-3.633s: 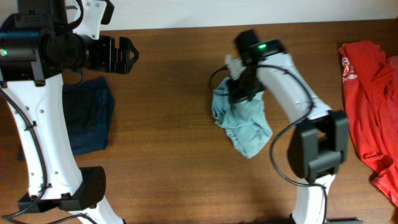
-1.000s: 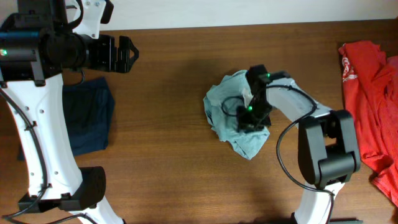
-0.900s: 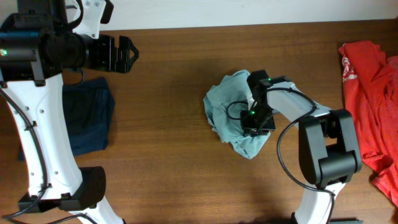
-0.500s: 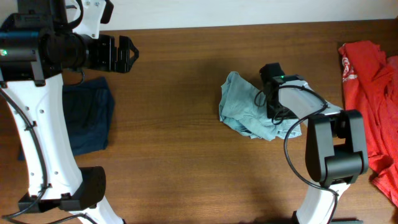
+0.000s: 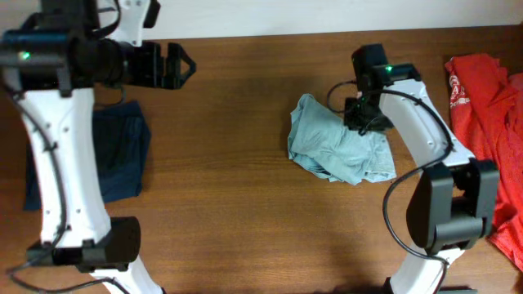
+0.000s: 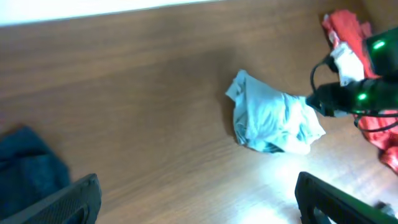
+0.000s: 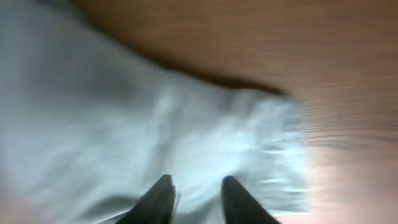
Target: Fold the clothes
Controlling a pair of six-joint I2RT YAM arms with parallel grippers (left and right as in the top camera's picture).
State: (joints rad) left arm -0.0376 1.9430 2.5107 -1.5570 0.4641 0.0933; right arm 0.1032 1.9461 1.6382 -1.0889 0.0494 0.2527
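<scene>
The pale grey-blue T-shirt (image 5: 335, 151) lies crumpled on the wooden table right of centre. It also shows in the left wrist view (image 6: 270, 118) and fills the right wrist view (image 7: 155, 112). My right gripper (image 5: 359, 122) hovers over the shirt's far right edge. In its own view (image 7: 198, 186) the jaws stand slightly apart with nothing between them. My left gripper (image 5: 181, 69) is wide open and empty at the far left, high above the table (image 6: 199, 193). The red shirt (image 5: 482, 131) lies at the right edge. The dark navy garment (image 5: 118, 155) lies at the left.
The table's far edge (image 5: 245, 36) meets a white wall. Bare wood (image 5: 221, 163) lies between the navy garment and the pale shirt. The right arm's cables loop over the shirt's top right. The red shirt also shows in the left wrist view (image 6: 345, 31).
My right gripper dragged the pale shirt to the right, then lifted off it. The shirt now lies wider and flatter. My left arm shifted slightly right.
</scene>
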